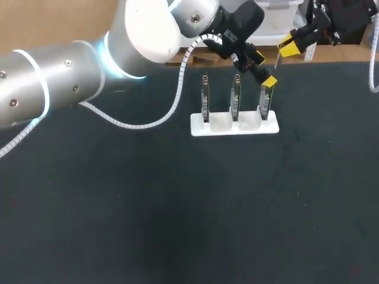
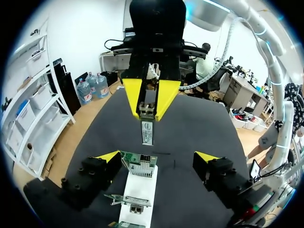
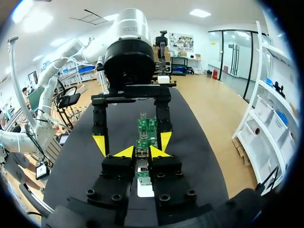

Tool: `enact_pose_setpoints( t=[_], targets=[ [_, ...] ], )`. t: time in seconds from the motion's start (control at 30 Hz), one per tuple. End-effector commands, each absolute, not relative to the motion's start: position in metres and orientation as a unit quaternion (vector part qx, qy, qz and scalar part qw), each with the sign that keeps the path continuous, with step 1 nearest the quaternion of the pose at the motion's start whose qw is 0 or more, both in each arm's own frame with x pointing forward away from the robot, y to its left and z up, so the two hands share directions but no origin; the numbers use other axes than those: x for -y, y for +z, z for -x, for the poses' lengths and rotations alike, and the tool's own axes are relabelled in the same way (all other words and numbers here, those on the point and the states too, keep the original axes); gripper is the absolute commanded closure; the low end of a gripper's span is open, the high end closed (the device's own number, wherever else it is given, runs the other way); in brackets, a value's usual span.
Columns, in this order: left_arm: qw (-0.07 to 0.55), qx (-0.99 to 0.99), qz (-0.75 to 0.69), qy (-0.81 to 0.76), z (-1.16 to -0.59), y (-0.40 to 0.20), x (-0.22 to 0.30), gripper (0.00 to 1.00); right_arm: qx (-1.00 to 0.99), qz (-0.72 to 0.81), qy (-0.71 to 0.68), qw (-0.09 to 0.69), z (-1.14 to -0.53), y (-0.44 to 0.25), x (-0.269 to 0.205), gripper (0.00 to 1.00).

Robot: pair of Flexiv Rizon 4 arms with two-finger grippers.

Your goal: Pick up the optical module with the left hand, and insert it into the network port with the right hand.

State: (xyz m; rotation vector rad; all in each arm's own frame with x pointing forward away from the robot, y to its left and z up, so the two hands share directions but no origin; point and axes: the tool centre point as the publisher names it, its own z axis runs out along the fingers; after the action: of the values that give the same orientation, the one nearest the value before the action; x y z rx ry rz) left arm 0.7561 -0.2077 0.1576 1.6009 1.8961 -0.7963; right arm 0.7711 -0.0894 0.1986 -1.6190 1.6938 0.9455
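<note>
Three green network cards stand upright in a white holder (image 1: pixel 220 125). My right gripper (image 1: pixel 288 46) is shut on the slim silver optical module (image 2: pixel 148 130), which points down at the end card (image 2: pixel 140 165) and hangs a little short of its metal port. My left gripper (image 2: pixel 157 156) is open, its yellow fingertips (image 2: pixel 110 156) standing wide on either side of that same card (image 1: pixel 265 99), holding nothing. In the right wrist view my right gripper (image 3: pixel 141 153) has its tips close together, with the left gripper's fingers (image 3: pixel 99 145) and the cards (image 3: pixel 147 126) ahead.
The black table (image 1: pixel 177 207) stretches wide in front of the holder. My left arm's thick silver links (image 1: pixel 65 77) and its white coiled cable (image 1: pixel 148 121) cross the table's back left. The other two cards (image 1: pixel 205 97) stand left of the end one.
</note>
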Motion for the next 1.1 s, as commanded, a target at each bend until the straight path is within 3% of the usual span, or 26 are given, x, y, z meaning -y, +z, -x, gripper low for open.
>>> enact_pose_setpoints(
  t=[0.03, 1.1],
  targets=[
    [0.280, -0.700, -0.584, -0.300, -0.749, 0.150, 0.203, 0.00, -0.641, 0.610, 0.353, 0.304, -0.768, 0.200, 0.089, 1.00],
    [0.270, -0.698, -0.597, -0.288, -0.762, 0.146, 0.204, 0.00, -0.644, 0.616, 0.346, 0.292, -0.772, 0.201, 0.088, 1.00]
  ],
)
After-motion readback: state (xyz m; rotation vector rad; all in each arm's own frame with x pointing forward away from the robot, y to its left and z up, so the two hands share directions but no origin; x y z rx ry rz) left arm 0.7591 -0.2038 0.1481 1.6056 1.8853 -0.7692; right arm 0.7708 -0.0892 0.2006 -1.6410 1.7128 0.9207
